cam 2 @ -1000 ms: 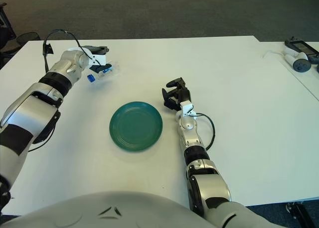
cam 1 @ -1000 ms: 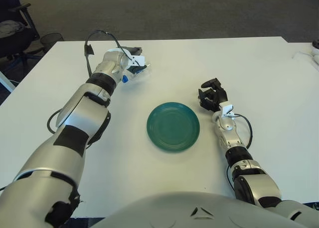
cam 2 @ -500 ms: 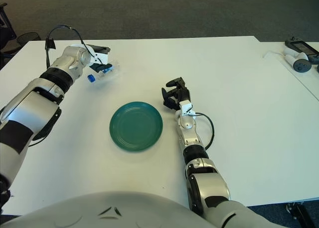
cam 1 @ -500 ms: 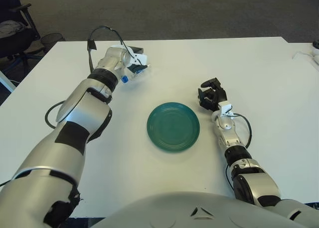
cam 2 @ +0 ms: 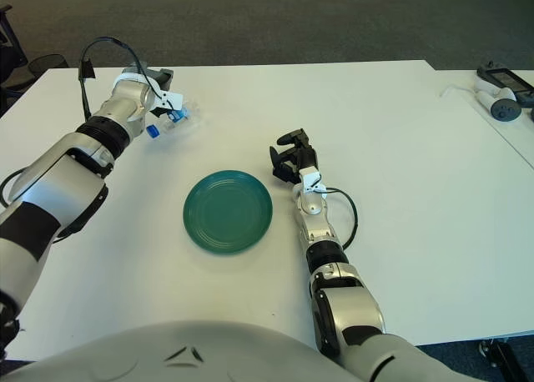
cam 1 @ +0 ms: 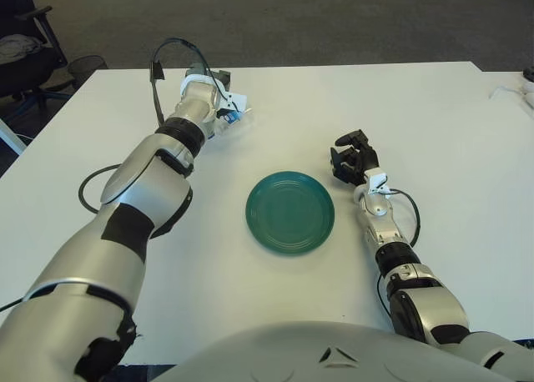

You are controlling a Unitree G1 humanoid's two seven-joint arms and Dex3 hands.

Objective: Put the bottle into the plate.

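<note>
Open over the small clear plastic bottle with the blue cap, the left hand is shifted farther across the table.
The bottle is under its fingers, well apart from the round green plate; carrying is not begun. The right hand, curled and empty, is seen right of the plate.

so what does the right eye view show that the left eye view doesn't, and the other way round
Only the right eye view shows the handheld device lying whole on a second table at the far right. The left eye view shows more of the office chair beyond the table's far left corner. Both show the green plate, the left hand over the bottle at the far left of the white table, and the right hand just right of the plate.
</note>
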